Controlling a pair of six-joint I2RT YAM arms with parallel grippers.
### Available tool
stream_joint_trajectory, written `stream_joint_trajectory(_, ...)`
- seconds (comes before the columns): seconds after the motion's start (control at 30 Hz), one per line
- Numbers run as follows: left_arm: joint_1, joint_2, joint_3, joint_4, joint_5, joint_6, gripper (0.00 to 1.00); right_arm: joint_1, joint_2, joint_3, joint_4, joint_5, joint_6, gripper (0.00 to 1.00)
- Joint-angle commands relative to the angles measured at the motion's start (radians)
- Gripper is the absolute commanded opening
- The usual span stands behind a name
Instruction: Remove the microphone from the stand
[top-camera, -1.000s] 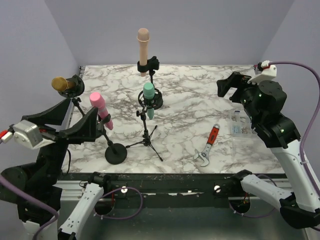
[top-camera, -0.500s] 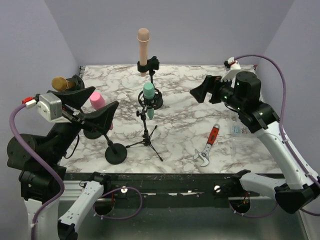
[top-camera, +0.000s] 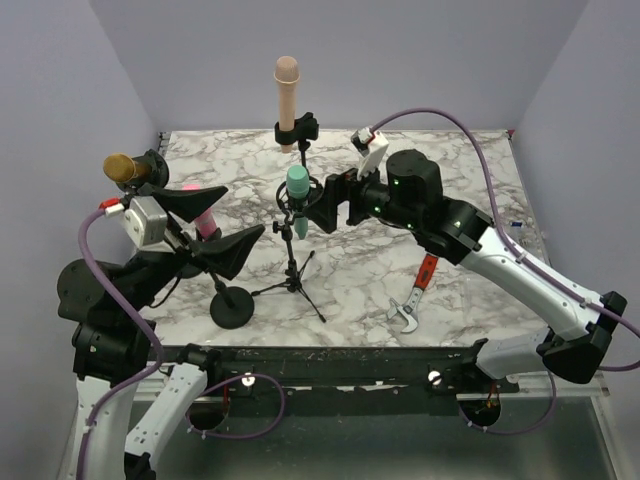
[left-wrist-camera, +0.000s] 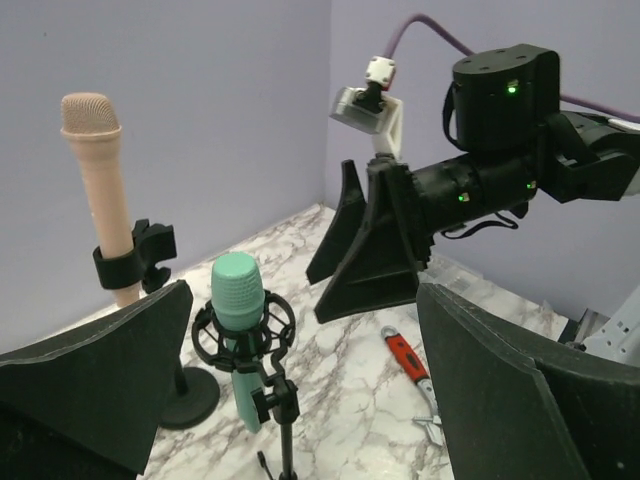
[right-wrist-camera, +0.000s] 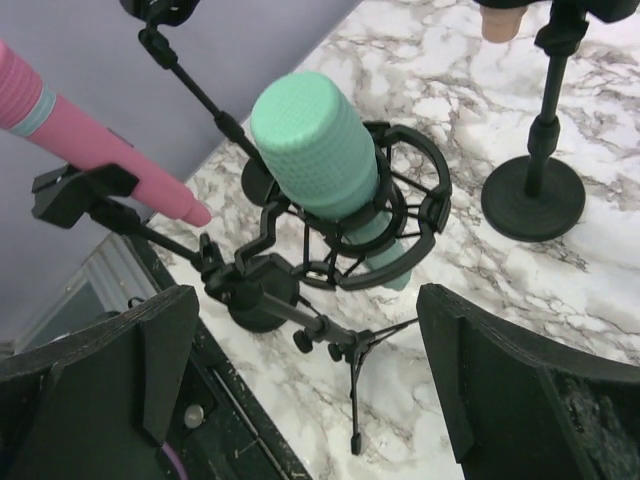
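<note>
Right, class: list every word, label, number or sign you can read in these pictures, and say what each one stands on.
None can be read. The red-handled adjustable wrench and the mint-green microphone show no legible marking.

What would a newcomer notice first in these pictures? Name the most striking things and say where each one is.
The green mic, in a ringed mount on a tripod, stands mid-table, with the open left gripper and open right gripper on either side of it. A tall beige mic rises at the back edge, and a gold mic sits at the far left. A red-handled wrench lies on the marble to the right.
</note>
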Motion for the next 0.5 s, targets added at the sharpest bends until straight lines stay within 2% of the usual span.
stream_joint_trajectory(0.0,-0.004,-0.088,-0.085,0.135,0.059,0.034,0.99,0.046,0.064,0.085,0.018,0.176,-0.029,1.0)
stream_joint_trajectory(0.47,-0.004,-0.245,-0.256,0.21,-0.03,0.081,0.99,0.133,0.214,0.206,0.042,0.386,-0.104,1.0)
